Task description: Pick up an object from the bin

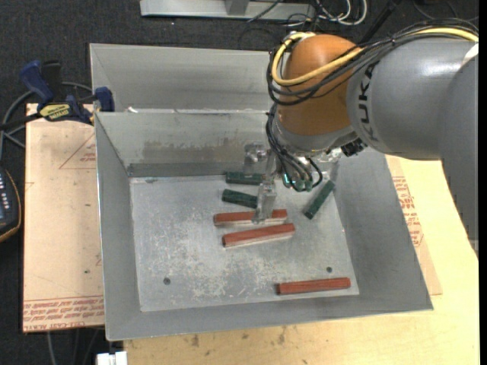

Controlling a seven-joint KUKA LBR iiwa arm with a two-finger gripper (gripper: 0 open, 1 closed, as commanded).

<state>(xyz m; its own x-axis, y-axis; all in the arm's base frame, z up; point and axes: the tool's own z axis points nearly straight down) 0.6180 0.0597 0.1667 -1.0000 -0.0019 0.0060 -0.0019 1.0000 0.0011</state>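
- Three red-brown sticks in the bin (114, 226): far middle stick (234, 219), near middle stick (259, 236), right stick (313, 285) by the near wall.
- Three green sticks: two (243, 178) (238, 198) left of the gripper (265, 207), one (319, 201) to its right.
- The arm (426, 105) reaches in from the right, and the gripper points down at the far middle stick (touching or just above, unclear).
- I cannot tell how wide the gripper is open.
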